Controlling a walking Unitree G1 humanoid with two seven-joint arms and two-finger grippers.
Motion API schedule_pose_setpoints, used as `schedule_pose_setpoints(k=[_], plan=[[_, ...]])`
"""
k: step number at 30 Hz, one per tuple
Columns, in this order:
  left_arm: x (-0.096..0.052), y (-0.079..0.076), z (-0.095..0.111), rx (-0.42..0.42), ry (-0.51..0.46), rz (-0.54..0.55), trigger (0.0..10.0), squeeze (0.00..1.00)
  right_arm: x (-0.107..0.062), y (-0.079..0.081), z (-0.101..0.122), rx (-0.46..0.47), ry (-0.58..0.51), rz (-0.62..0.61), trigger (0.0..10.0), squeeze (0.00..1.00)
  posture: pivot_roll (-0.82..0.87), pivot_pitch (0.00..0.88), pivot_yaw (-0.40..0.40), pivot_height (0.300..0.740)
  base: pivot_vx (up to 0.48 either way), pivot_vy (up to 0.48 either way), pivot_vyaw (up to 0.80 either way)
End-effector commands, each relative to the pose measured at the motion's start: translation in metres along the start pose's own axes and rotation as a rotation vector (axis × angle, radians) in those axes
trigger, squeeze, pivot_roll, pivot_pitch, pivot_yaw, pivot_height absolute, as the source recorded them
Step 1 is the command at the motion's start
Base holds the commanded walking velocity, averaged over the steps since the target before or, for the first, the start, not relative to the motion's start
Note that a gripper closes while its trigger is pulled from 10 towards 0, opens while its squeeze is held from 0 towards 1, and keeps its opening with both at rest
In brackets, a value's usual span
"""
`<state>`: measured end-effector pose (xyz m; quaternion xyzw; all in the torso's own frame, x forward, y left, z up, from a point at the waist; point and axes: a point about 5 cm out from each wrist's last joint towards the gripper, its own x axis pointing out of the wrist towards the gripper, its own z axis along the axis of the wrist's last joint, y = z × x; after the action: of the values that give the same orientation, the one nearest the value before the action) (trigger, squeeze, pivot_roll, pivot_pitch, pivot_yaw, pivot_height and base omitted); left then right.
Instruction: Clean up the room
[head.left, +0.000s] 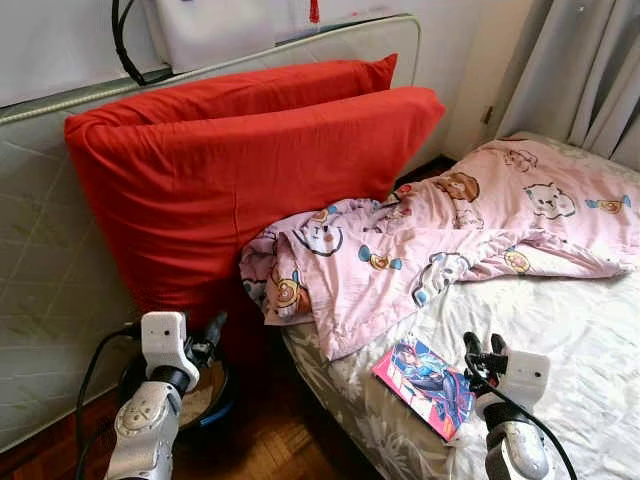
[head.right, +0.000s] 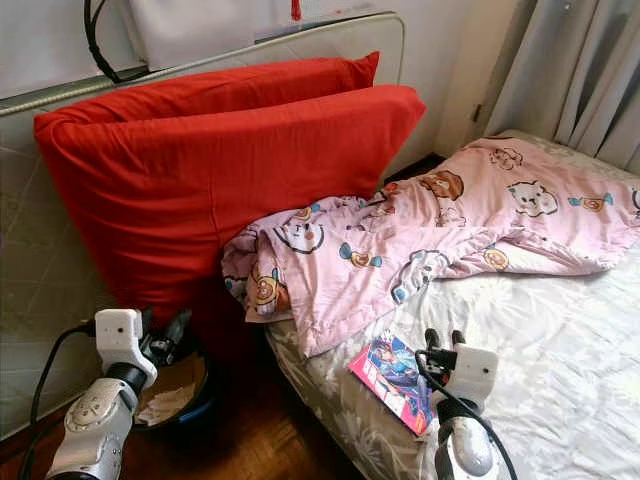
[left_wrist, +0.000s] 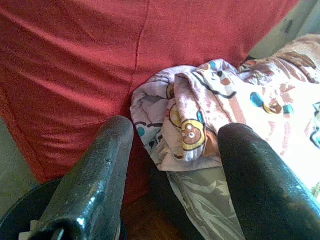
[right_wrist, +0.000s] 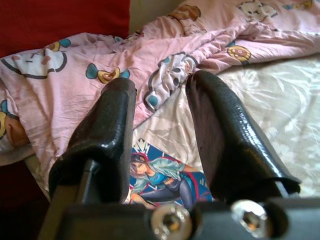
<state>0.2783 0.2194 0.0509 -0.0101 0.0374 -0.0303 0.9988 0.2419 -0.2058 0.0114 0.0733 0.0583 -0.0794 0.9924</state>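
Note:
A pink cartoon-print blanket (head.left: 440, 240) lies crumpled across the bed, one corner hanging over the near edge. A colourful comic book (head.left: 425, 384) rests flat on the white sheet by that edge. My right gripper (head.left: 484, 348) hovers open just right of the book; in the right wrist view the book (right_wrist: 165, 177) lies below its fingers (right_wrist: 107, 130). My left gripper (head.left: 208, 335) is held open low over the floor, in front of one big red folded cushion that leans on the upright mattress. In the left wrist view the blanket corner (left_wrist: 190, 125) shows between its fingers.
A dark round bin (head.right: 175, 400) with crumpled paper sits on the wooden floor under my left gripper. A grey quilted mattress (head.left: 45, 290) stands against the wall behind the cushion. Curtains (head.left: 590, 70) hang at the far right. The bed sheet (head.left: 570, 330) is bare to the right.

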Motion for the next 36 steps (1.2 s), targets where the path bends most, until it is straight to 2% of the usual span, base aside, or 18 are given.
schedule_pose_setpoints(k=[1,9,14,23,28,36], plan=[[-0.001,0.0,0.001,0.003,0.003,-0.001,10.0,0.0,0.0,-0.002,0.002,0.019,-0.005,-0.015,10.0,0.0,0.01,0.012,0.021,0.71,0.0,0.0,0.0],[-0.002,-0.001,0.001,-0.004,-0.003,0.011,10.0,0.0,0.001,-0.003,-0.002,-0.015,0.041,-0.019,10.0,0.0,0.01,0.043,0.008,0.705,0.0,0.0,0.0],[-0.004,-0.002,0.001,-0.002,-0.003,0.012,10.0,0.0,0.002,-0.002,0.002,-0.001,0.006,-0.013,10.0,0.0,0.01,0.053,0.006,0.7,0.0,0.0,0.0],[-0.007,-0.006,-0.001,-0.005,0.005,0.009,10.0,0.0,0.004,0.003,0.003,-0.002,0.012,0.003,10.0,0.0,0.01,0.054,0.007,0.7,0.0,0.0,0.0],[-0.008,-0.008,-0.002,-0.005,0.01,0.001,10.0,0.0,0.005,0.005,-0.003,-0.009,0.066,0.014,10.0,0.0,0.01,0.058,0.008,0.695,0.0,0.0,0.0],[-0.01,-0.004,0.0,-0.005,0.004,0.02,10.0,0.0,0.004,0.009,-0.001,0.007,0.032,0.014,10.0,0.0,0.01,0.063,-0.002,0.685,0.0,0.0,0.0]])
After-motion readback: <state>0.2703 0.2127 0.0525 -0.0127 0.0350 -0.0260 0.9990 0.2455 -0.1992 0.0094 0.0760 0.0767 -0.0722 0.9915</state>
